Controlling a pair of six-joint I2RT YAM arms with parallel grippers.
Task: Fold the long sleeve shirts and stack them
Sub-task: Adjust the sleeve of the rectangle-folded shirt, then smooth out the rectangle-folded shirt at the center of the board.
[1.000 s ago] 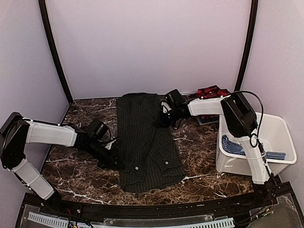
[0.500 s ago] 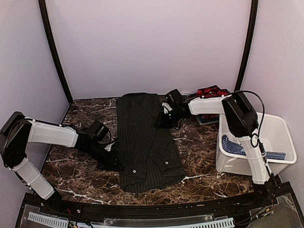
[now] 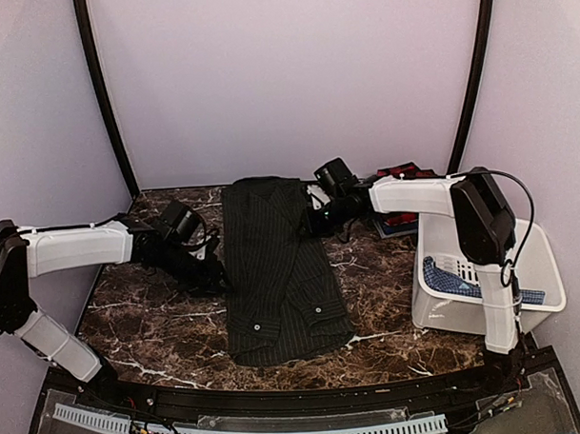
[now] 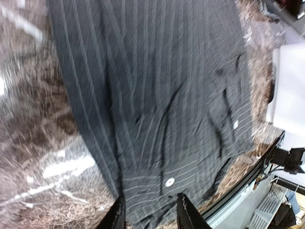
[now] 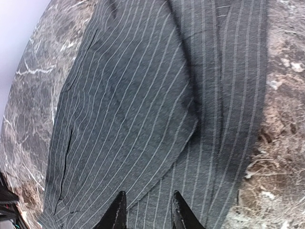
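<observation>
A dark charcoal pinstriped long sleeve shirt (image 3: 277, 265) lies folded into a long strip on the marble table (image 3: 151, 317), with white buttons near its front end. Its cloth fills the left wrist view (image 4: 157, 86) and the right wrist view (image 5: 152, 95). My left gripper (image 3: 209, 273) hovers at the shirt's left edge. It is open (image 4: 150, 217), with nothing between the fingers. My right gripper (image 3: 316, 221) is over the shirt's right edge near the collar end, also open (image 5: 148, 212) and empty. A red-and-black plaid shirt (image 3: 403, 173) lies at the back right, partly hidden by the right arm.
A white plastic bin (image 3: 534, 251) stands at the right edge of the table with a blue checked cloth (image 3: 456, 280) inside. Purple walls close in the back and both sides. The black table rim (image 3: 306, 393) runs along the front.
Both grippers went from shut to open and let go of the charcoal shirt's edges. The left gripper lifted and drew back along the shirt's left edge. The right arm swung slightly right.
</observation>
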